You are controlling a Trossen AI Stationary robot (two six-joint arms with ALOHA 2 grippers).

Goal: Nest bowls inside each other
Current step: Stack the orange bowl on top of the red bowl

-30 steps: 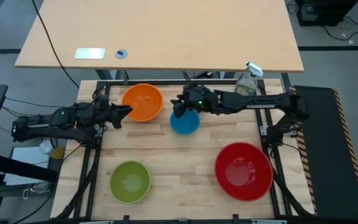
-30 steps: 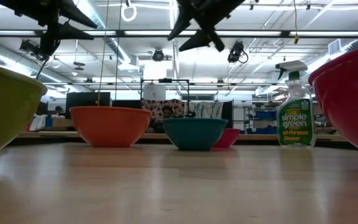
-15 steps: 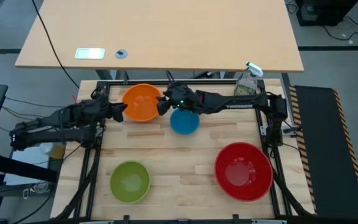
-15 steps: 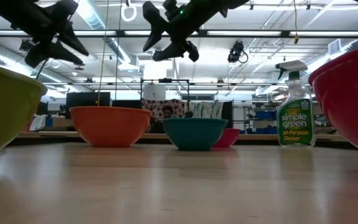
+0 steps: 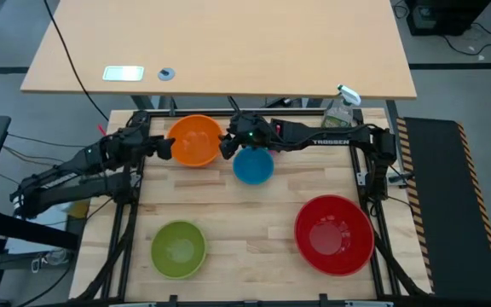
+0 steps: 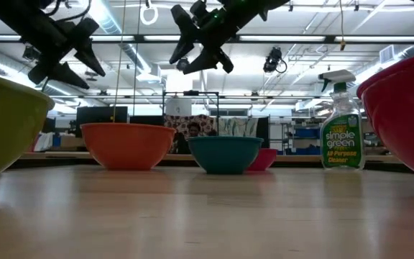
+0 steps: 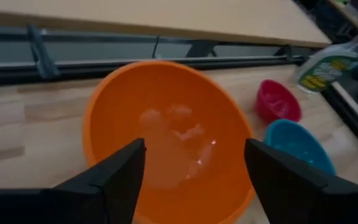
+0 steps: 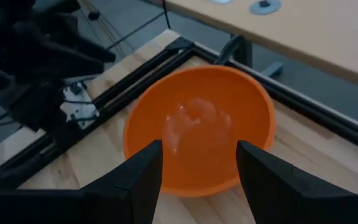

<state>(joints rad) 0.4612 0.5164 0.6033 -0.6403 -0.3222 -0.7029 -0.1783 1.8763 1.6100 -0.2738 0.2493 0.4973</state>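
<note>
the orange bowl [image 5: 195,141] sits at the back left of the wooden surface [image 5: 254,213], and both arms meet over it. the left gripper [image 5: 165,147] hangs above the bowl's left rim, its fingers [image 7: 114,180] spread wide and holding nothing; its wrist view looks between them into the empty orange bowl. the right gripper [image 5: 225,147] hovers off the surface between the orange bowl and the blue bowl [image 5: 253,165], fingers [image 8: 138,177] parted and empty, also facing the orange bowl. from the low view both grippers hang well above the bowls, not touching them.

the blue bowl stands just right of the orange one. the small pink bowl [image 7: 277,101] sits just behind the blue bowl; in the high view the right arm seems to cover most of it. the lime green bowl [image 5: 178,248] rests at the front left, the large red bowl [image 5: 334,234] at the front right, both well apart from the others. no bowl is nested in another. a spray bottle [image 5: 338,111] stands at the back right corner.
</note>
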